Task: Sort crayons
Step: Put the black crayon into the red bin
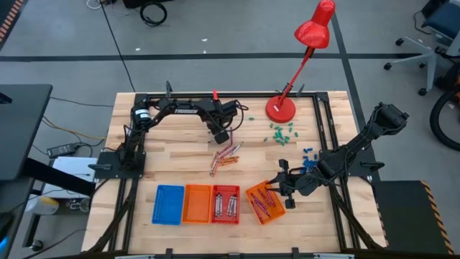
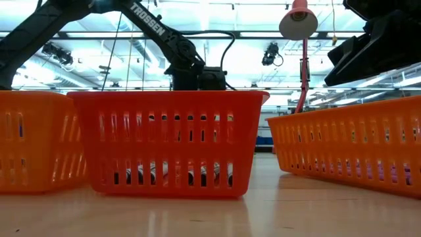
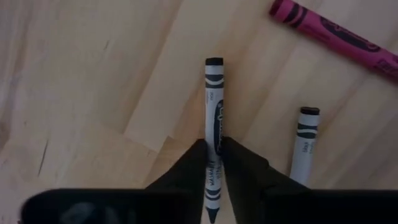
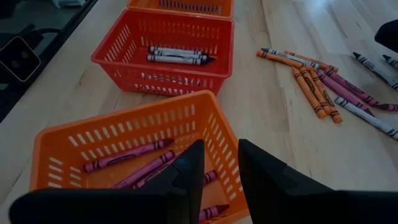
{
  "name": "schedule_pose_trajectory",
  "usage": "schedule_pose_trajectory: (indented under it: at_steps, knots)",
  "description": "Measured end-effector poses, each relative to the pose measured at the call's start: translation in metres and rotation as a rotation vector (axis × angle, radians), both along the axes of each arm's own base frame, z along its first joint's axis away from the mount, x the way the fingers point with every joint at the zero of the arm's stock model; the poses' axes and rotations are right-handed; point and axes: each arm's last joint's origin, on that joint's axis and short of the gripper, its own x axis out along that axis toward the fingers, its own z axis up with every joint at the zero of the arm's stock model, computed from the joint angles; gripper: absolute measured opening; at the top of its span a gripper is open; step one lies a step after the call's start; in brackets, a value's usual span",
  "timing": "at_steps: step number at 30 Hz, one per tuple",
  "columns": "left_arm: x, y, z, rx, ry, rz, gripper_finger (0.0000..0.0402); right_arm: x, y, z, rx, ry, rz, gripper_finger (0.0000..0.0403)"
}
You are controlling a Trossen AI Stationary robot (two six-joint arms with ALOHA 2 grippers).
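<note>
Your left gripper [image 3: 214,168] is closed on a grey crayon [image 3: 213,118], pinched between the two dark fingers [image 3: 183,177]. The crayon's long axis runs straight out ahead of the gripper, in line with the fingers, one end sticking forward over the wooden table [image 1: 172,162] and the other poking back between the fingers. Print runs along its wrapper, but you cannot read it. Just beside the gripper lies a second grey crayon [image 3: 303,146], roughly parallel to the held one, and farther ahead and off to the side a red-pink crayon [image 3: 333,37] lies slanted across the boards.

From above, the left gripper [image 1: 220,136] hangs just beyond the loose pile of crayons [image 1: 226,156] at mid-table.

Your right gripper [image 4: 219,171] stands with a narrow gap between its fingers and holds nothing. It hovers over the tilted orange basket [image 4: 124,134], with red-pink crayons [image 4: 127,155] lying directly below and ahead of it, their long axes slanted across the basket floor. Beyond that basket, the red basket [image 4: 161,74] holds grey crayons [image 4: 177,56] lying crosswise to the gripper. Off to the side the loose crayons [image 4: 323,84] fan out on the table.

In the low view, "TROSSEN" [image 2: 146,21] reads on the left arm.
</note>
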Motion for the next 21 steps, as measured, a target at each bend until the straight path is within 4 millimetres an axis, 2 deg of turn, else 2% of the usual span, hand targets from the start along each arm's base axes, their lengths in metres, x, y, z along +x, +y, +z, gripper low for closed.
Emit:
schedule_pose_trajectory:
  at_steps: [5,11,16,21]
  knots:
    - [0.000,0.000,-0.001,0.000,0.005,-0.018,0.0020,0.000,0.000,0.000,-0.001,0.001,0.000,0.0103]
    - [0.001,0.000,0.001,-0.003,0.011,-0.033,0.0021,0.000,0.000,0.000,-0.003,0.004,0.000,0.0103]
    - [0.006,-0.003,0.012,-0.034,0.028,-0.062,0.0021,0.000,0.000,0.000,-0.006,0.004,0.002,0.0103]
    - [0.017,-0.011,0.035,-0.023,0.018,-0.117,0.0021,0.000,0.000,0.000,-0.006,0.004,0.002,0.0103]
